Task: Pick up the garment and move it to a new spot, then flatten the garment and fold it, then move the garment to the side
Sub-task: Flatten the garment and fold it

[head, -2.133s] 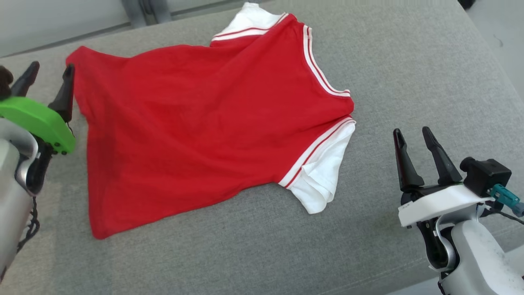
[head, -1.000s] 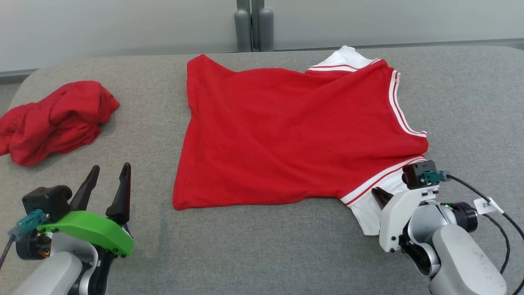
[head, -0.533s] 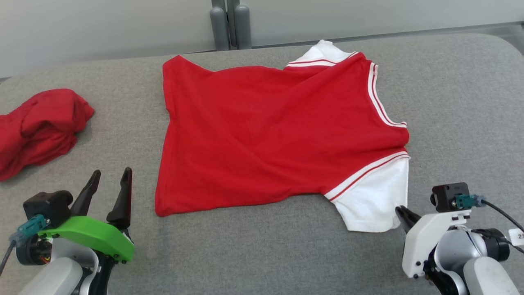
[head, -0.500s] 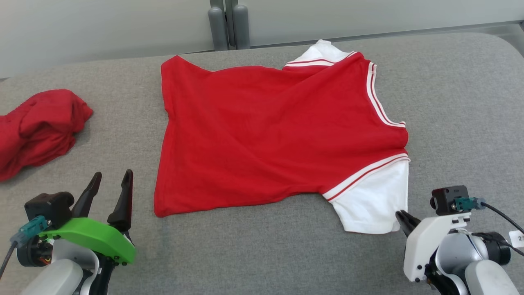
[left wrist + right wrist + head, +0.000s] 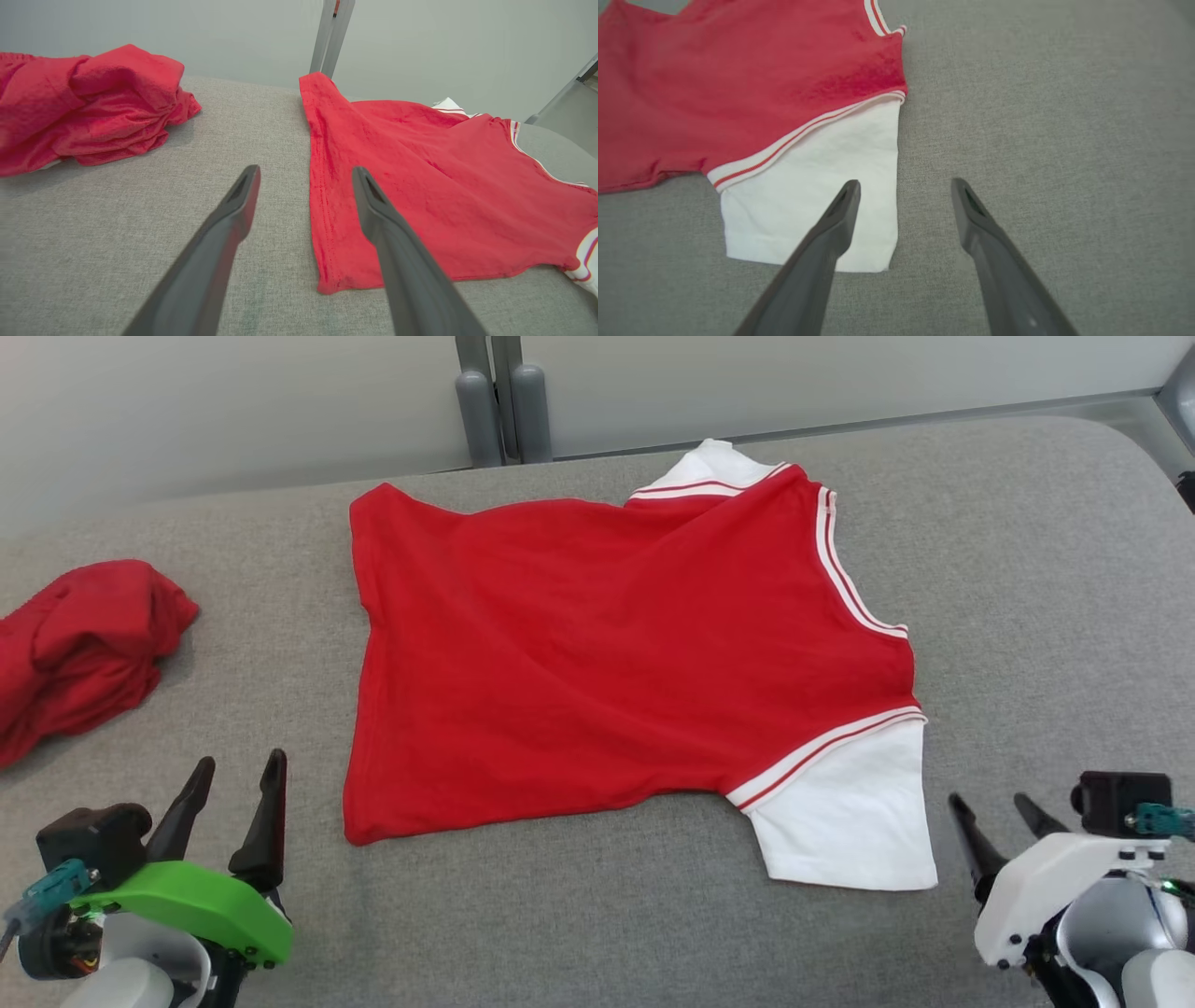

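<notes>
Pale wall (image 5: 233, 401) and two grey posts (image 5: 495, 401) stand behind a padded grey worktop (image 5: 1027, 569). The task's garment, a red T-shirt (image 5: 597, 653) with white sleeves and striped trim, lies spread in the middle, with its hem to the left and its neckline to the right.

**Change.** A moment ago the right pincer (image 5: 991, 814) was closed on the near white sleeve (image 5: 850, 812) and was drawing it outward. Now its fingers stand wide apart and hold nothing, just right of the sleeve's corner. In the right wrist view this pincer (image 5: 906, 186) hovers at the sleeve's outer edge. The sleeve, bunched two seconds ago, now lies flat and squared. The far sleeve (image 5: 714, 467) is tucked partly under the body. The left pincer (image 5: 239, 770) stays wide and empty at the near left, close to the shirt's near hem corner (image 5: 327, 284).

**Meaning.** The move to a new spot looks done and flattening is well along. Shallow ripples remain across the red body, and the far sleeve probably needs spreading before any fold.

**Containers.** No bin, tray or basket is among the items. The only other thing on the worktop is a crumpled red cloth heap (image 5: 79, 644) at the far left, well apart from the shirt.
</notes>
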Controlling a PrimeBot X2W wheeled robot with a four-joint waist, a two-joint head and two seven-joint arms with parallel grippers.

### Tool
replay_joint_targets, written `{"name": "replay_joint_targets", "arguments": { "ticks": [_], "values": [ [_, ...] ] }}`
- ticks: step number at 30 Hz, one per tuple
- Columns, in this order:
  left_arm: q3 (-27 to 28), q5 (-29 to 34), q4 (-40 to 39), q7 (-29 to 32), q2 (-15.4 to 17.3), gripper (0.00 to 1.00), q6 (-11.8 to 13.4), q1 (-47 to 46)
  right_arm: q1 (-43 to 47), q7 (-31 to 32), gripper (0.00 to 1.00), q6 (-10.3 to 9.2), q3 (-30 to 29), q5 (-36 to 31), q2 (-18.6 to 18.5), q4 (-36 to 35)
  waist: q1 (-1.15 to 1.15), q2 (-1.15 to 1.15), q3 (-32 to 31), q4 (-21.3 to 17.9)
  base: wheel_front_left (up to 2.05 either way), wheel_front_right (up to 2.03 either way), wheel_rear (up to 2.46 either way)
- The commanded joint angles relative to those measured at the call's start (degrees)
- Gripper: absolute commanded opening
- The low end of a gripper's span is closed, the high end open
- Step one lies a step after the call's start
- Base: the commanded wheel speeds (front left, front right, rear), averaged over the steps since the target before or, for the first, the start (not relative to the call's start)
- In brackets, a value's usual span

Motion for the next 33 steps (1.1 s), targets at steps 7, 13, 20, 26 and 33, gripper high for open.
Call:
{"name": "replay_joint_targets", "arguments": {
  "ticks": [7, 13, 20, 26, 33],
  "values": [
    [6.1, 9.7, -3.7, -0.5, 0.3, 1.0, 2.7, 3.3, -4.3, -19.4, 1.0, -0.07, 1.4, -0.6, -0.7, -3.3, 0.0, 0.0, -3.2, 0.7, 0.0, 0.0, 0.0],
    [12.5, 19.0, -7.3, -0.4, -3.2, 1.0, 2.8, 7.2, -6.5, -31.5, 1.0, -0.06, 5.1, 3.4, -3.1, -1.2, 0.0, 0.0, -5.7, 1.2, 0.0, 0.0, 0.0],
    [18.1, 24.0, -6.4, -0.5, -10.1, 1.0, 0.3, 12.0, -6.1, -36.0, 1.0, -0.07, 7.4, 5.5, -6.0, 3.1, 0.0, 0.0, -6.8, 2.0, 0.0, 0.0, 0.0],
    [22.0, 27.7, -3.7, -0.5, -15.8, 1.0, -4.1, 14.9, -2.7, -39.0, 1.0, -0.06, 7.5, 7.5, -5.4, 8.2, 0.0, 0.0, -6.8, 2.8, 0.0, 0.0, 0.0],
    [25.4, 30.7, -1.6, -0.5, -19.3, 1.0, -8.3, 14.6, -3.5, -40.1, 1.0, -0.06, 8.6, 8.0, -6.1, 10.4, 0.0, 0.0, -6.8, 2.4, 0.0, 0.0, 0.0]
  ]
}}
